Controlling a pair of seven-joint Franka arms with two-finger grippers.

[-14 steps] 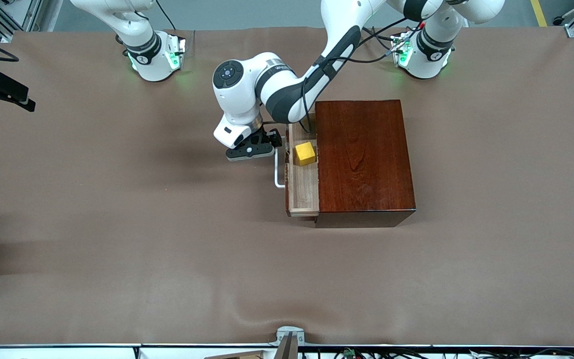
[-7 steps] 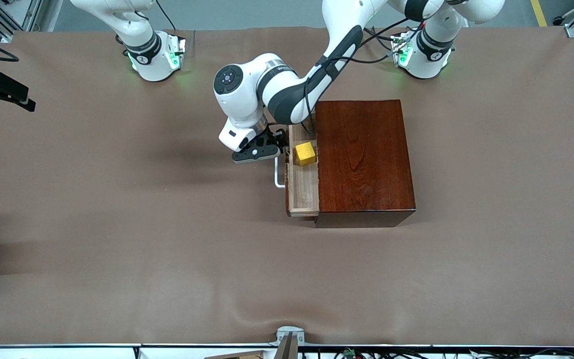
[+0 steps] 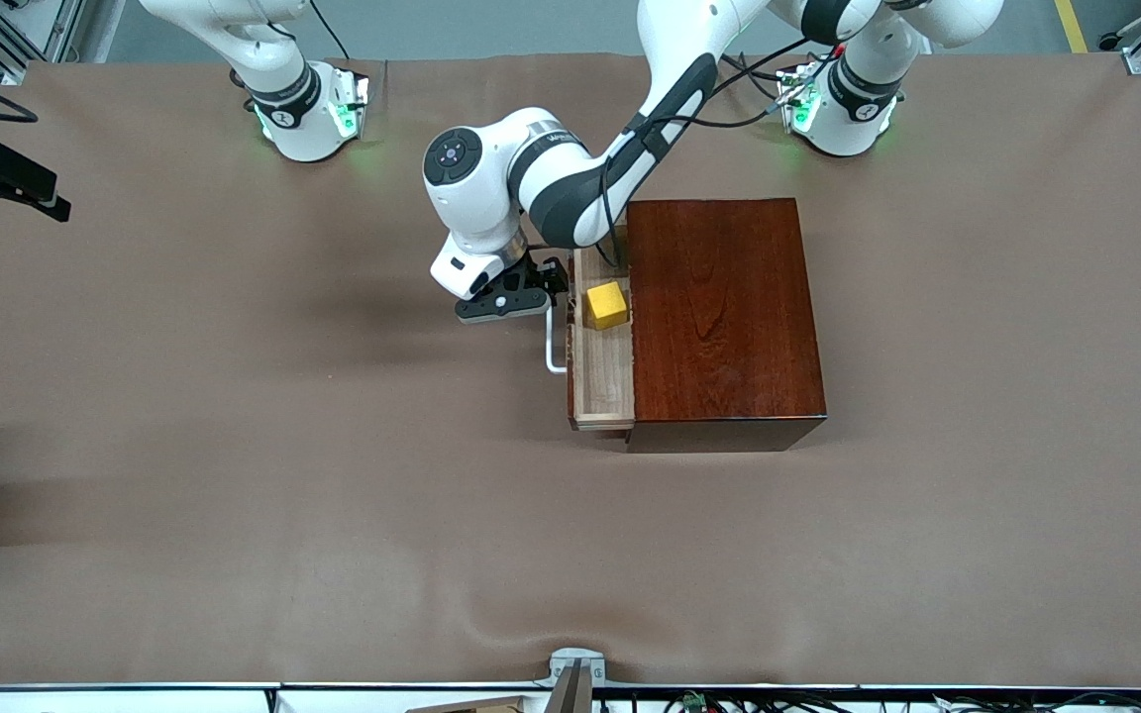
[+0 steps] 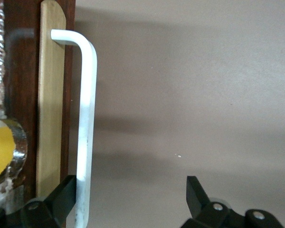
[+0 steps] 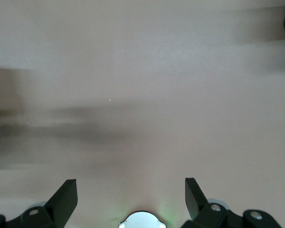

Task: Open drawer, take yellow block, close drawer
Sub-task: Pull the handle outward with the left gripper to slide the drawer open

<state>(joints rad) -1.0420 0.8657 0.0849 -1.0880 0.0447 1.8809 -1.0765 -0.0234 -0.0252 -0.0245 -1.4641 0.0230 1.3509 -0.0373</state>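
Drawer part-open with the yellow block inside, left gripper at the handle.

Taking the dark wooden box [image 3: 724, 317] as landmark: the drawer [image 3: 603, 371] juts from its side facing the right arm's end, and its white handle [image 3: 555, 347] sticks out past that. The yellow block [image 3: 606, 304] lies in the tray, just beside the box's edge. The left gripper [image 4: 130, 202] hangs by the handle, fingers apart, one finger [image 4: 66, 194] touching the bar. The right gripper [image 5: 131, 197] waits over bare tablecloth [image 3: 234, 446], fingers spread wide.
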